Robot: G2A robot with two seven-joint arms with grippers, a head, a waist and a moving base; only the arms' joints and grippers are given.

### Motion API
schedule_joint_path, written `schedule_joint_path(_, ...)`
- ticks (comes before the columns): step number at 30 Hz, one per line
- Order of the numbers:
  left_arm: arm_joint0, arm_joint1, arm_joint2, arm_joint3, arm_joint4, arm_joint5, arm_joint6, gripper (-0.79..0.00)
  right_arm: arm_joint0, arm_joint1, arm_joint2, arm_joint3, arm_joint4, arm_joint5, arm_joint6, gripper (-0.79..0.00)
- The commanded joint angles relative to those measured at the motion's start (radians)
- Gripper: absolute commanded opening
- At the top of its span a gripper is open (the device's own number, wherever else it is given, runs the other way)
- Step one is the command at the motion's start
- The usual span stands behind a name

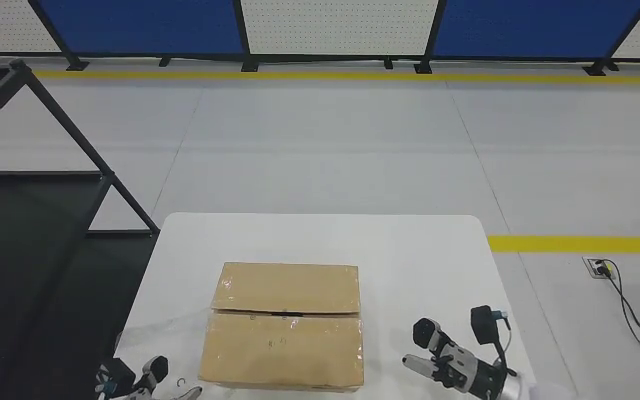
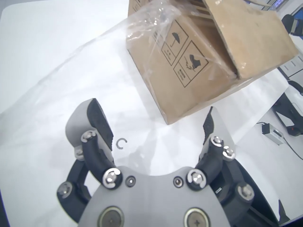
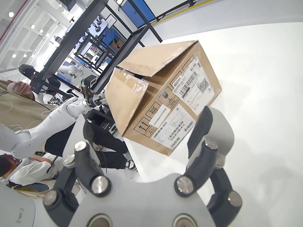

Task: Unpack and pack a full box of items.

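A: Where's the brown cardboard box (image 1: 284, 325)?
B: It sits on the white table (image 1: 420, 260), mid-width, towards the robot's edge, between the two grippers. Top flaps are folded down and meet at a seam across the middle.
A: Sealed?
B: No. In the right wrist view one flap edge rides up and there's a gap at the seam. A crumpled strip of clear tape (image 2: 151, 12) hangs off the middle of the left side and trails to the table.
A: Markings?
B: White barcode labels (image 3: 191, 86) on one side, and handling symbols printed on both ends.
A: What about the left gripper (image 1: 137, 372)?
B: It's off the box's near left corner, just beside it, not touching. Jaws spread wide, nothing between them.
A: And the right gripper (image 1: 453, 328)?
B: Off the near right corner, a bit further out. Its jaws are also spread and empty.
A: Anything else?
B: A small C-shaped metal ring (image 2: 121, 142) lies on the table by the left gripper. A black metal frame (image 1: 60, 150) stands left of the table.
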Motion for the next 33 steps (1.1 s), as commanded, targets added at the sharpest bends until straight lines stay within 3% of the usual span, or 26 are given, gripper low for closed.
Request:
schedule_joint_path(1, 0.0, -0.002, 0.024, -0.008, 0.029, 0.018, 0.024, 0.0, -0.008, 0.002, 0.003, -0.002, 0.0, -0.007, -0.005, 0.0)
schedule_joint_path(19, -0.038, -0.02, 0.177, -0.045, 0.052, 0.18, 0.085, 0.0, -0.052, 0.015, 0.012, 0.015, 0.006, -0.038, -0.062, 0.0)
schedule_joint_path(33, -0.104, -0.034, 0.285, -0.055, 0.023, 0.292, 0.048, 0.0, -0.057, 0.029, 0.028, 0.044, 0.049, -0.083, -0.063, 0.0)
